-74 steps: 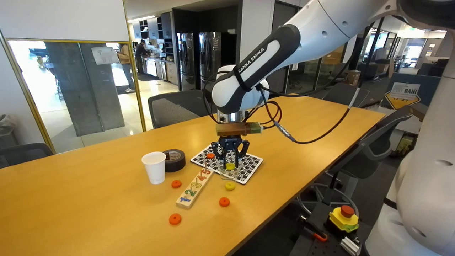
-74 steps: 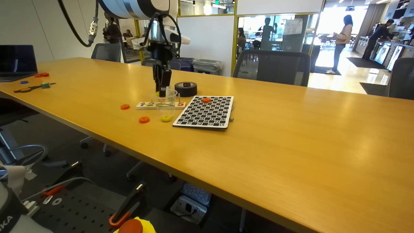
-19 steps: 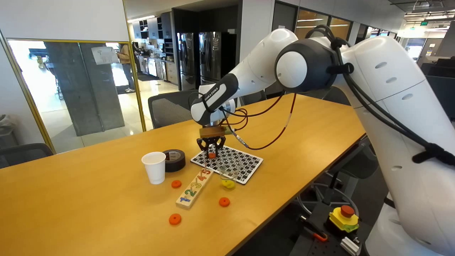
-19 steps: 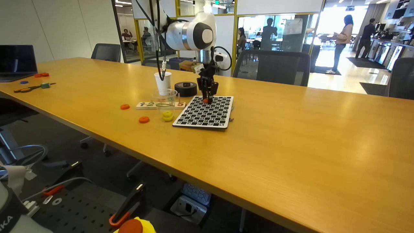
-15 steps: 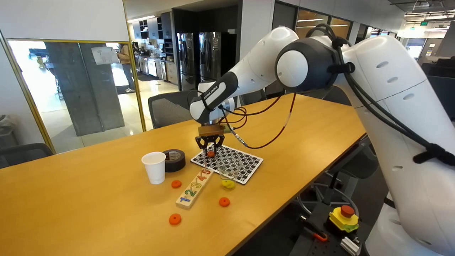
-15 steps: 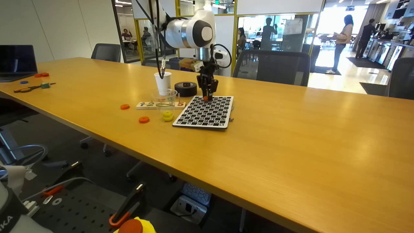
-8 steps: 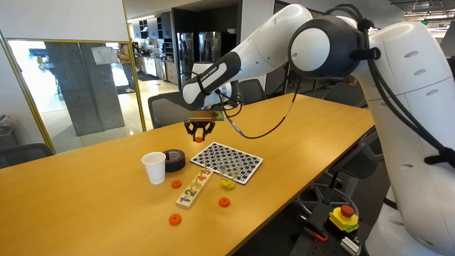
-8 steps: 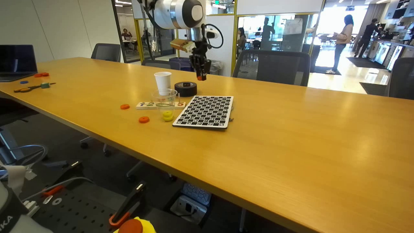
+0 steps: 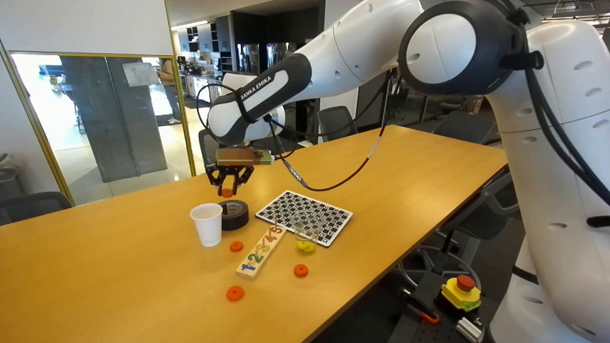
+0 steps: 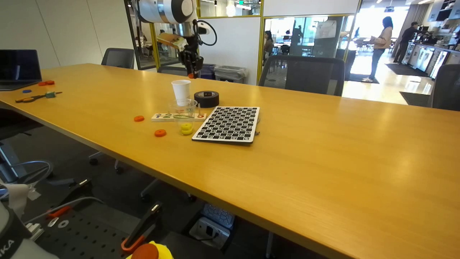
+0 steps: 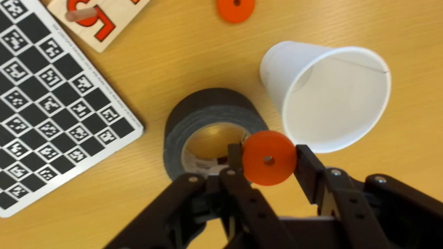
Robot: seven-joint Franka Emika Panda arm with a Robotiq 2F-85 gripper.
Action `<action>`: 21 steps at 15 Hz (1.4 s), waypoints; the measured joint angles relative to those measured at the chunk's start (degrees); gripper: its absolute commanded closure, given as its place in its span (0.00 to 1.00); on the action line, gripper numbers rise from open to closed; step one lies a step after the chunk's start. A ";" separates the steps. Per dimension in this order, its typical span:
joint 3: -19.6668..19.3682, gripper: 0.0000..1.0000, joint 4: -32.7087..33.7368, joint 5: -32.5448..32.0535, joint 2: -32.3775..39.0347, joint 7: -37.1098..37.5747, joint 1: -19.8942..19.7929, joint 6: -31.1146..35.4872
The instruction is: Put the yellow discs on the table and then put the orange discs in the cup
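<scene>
My gripper (image 9: 227, 186) is shut on an orange disc (image 11: 269, 173), held above the table (image 9: 143, 267). In the wrist view the disc overlaps the black tape roll, beside the white cup's rim. The white paper cup (image 9: 206, 226) stands upright; its visible inside looks empty in the wrist view (image 11: 289, 65). It also shows in an exterior view (image 10: 180, 90), with the gripper higher and beyond it. Other orange discs lie on the table: one near the cup (image 9: 236, 246), one nearer the edge (image 9: 300, 270), one in front (image 9: 235, 293). The yellow discs (image 10: 186, 129) are stacked at the bottom of a clear plastic cup.
The black tape roll (image 9: 234, 215) stands right beside the white cup. The numbered wooden peg board (image 9: 257, 255), checkered board (image 10: 230, 124) and clear cup (image 10: 184, 108) are close by. A laptop (image 10: 19, 68), scissors (image 10: 34, 98) and red-orange pieces (image 10: 46, 83) lie farther along.
The yellow disc held earlier is now in the clear cup. My gripper took the orange disc off the checkered board, lifted it and carried it toward the white cup.
</scene>
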 measured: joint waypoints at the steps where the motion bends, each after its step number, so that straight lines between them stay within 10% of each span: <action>1: 0.57 0.79 0.00 0.02 0.00 -0.20 0.64 0.00; 8: 2.51 0.79 0.00 0.58 0.12 -2.06 2.55 0.00; 10: 2.51 0.33 0.00 0.59 0.24 -2.17 2.58 0.00; 16: 2.42 0.00 0.00 0.72 0.68 -2.17 2.51 0.00; 21: 2.33 0.00 -0.25 0.67 0.62 -2.30 2.52 -0.11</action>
